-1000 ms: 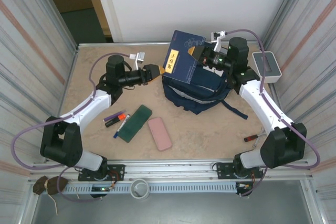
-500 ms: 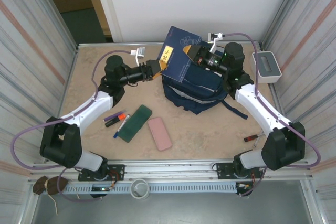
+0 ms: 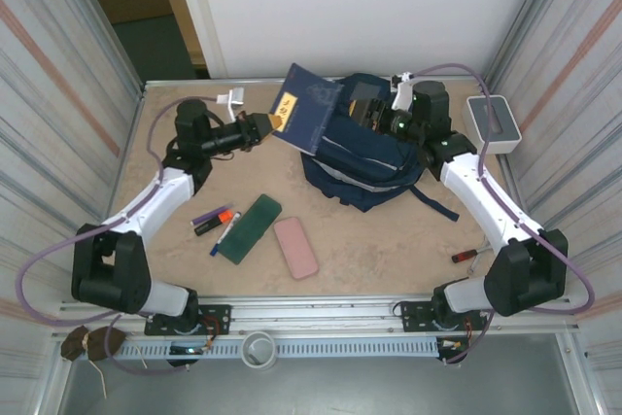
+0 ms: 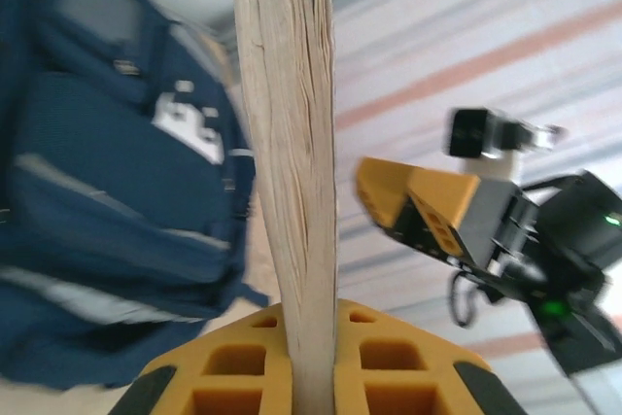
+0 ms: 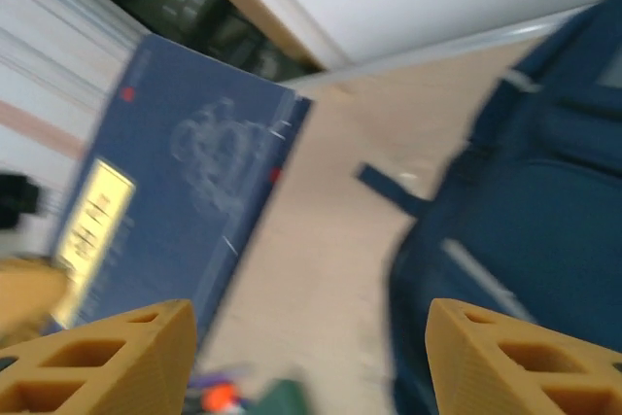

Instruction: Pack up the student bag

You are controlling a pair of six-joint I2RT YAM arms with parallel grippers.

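The student bag [image 3: 374, 160], navy with thin white stripes, lies at the back middle of the table. A navy book [image 3: 307, 111] with a yellow label stands tilted in the air just left of the bag. My left gripper [image 3: 260, 127] is shut on the book's lower left edge. In the left wrist view the book's page edges [image 4: 288, 143] run up from between my left gripper [image 4: 311, 326], with the bag [image 4: 87, 182] to the left. My right gripper [image 3: 362, 104] hovers open over the bag's top. My right gripper [image 5: 316, 357] holds nothing, with the book [image 5: 175, 201] ahead to the left and the bag [image 5: 530, 230] to the right.
A white-grey box [image 3: 492, 121] sits at the back right. A green pouch [image 3: 249, 228], a pink case [image 3: 295, 248] and markers [image 3: 216, 219] lie in front of the left arm. A red-and-black pen [image 3: 465, 255] lies by the right arm. Striped walls close in both sides.
My left gripper shut on the book and drew it left, off the bag. My right gripper let go of the book and opened, staying above the bag.
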